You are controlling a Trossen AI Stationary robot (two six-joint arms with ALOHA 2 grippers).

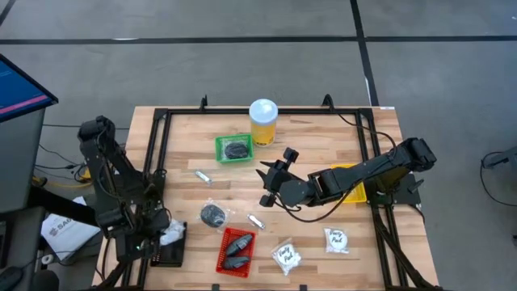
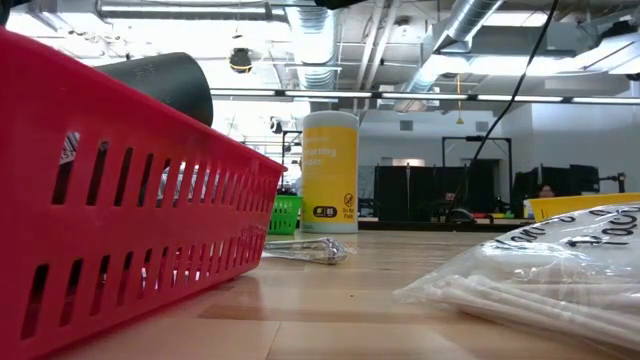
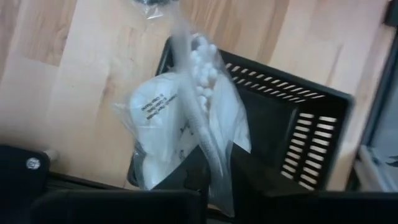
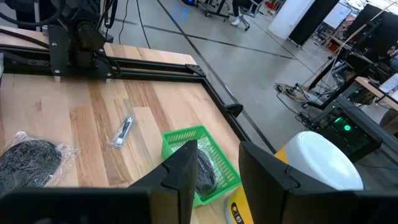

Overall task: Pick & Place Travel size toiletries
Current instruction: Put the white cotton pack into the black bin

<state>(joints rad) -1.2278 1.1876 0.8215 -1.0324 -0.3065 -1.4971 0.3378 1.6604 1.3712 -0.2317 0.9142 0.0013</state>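
While the left gripper (image 3: 214, 171) hangs over the black tray (image 3: 311, 134) at the bench's near left corner, we see its jaws pinched on the clear edge of a white sachet (image 3: 186, 118) that dangles from them over the tray's rim. The sachet carries small dark print, too fine for us to read, and a row of white beads or swab tips shows through its plastic.

Out in the middle, the right gripper (image 1: 273, 184) hovers above the bench (image 1: 347, 145) with its jaws apart and nothing between them, just near the tall yellow jar (image 1: 263, 123) with the white lid. From the low camera we make out dark lettering down the jar's label, but we cannot read it.

Beyond that, the green tray (image 1: 233, 148) holds a dark bundle, a thin silvery tube (image 1: 203, 175) lies left of it, and a dark grey puck (image 1: 213, 213) sits near the red tray (image 1: 236, 250), which holds two dark bottles. Two more white sachets (image 1: 285, 257) rest at the near edge; script on them is illegible to us.
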